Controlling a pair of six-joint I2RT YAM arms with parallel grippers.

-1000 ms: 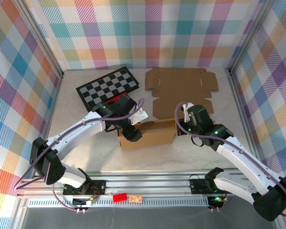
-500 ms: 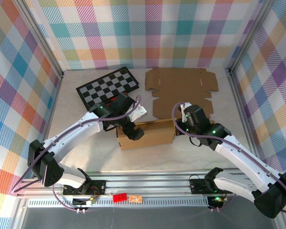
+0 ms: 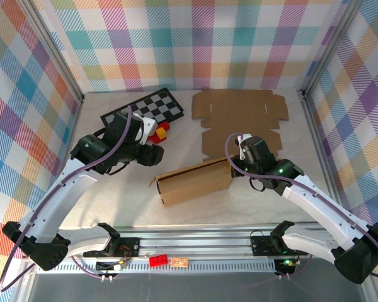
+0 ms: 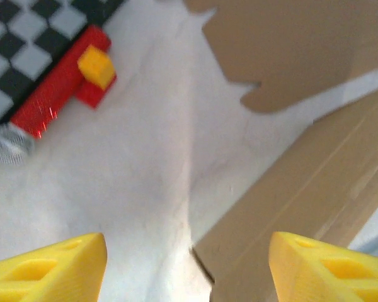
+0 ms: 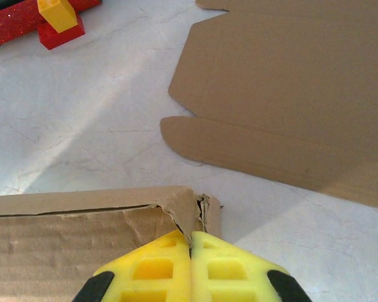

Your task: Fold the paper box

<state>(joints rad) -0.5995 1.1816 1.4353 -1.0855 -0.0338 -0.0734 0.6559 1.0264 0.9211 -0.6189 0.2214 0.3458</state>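
Observation:
The paper box (image 3: 195, 180) lies partly folded in the middle of the table, a long brown cardboard shape slanting from near left to far right. My right gripper (image 3: 237, 166) is shut on the torn corner flap at its right end; in the right wrist view the yellow fingers (image 5: 151, 270) meet on that flap of the box (image 5: 82, 233). My left gripper (image 3: 155, 155) hangs open to the left of the box, apart from it. In the left wrist view its gap (image 4: 189, 270) holds nothing, with the box's left end (image 4: 296, 201) below and to the right.
A flat brown cardboard blank (image 3: 239, 119) lies behind the box, also seen in the right wrist view (image 5: 290, 88). A black-and-white checkered board (image 3: 143, 112) sits at the back left, with a red and yellow toy (image 3: 158, 129) at its near edge. Frame posts and plaid walls ring the table.
My left gripper has let go of the box and drawn back to the left, away from it. The box's left end has swung toward the near edge. The right gripper stays shut.

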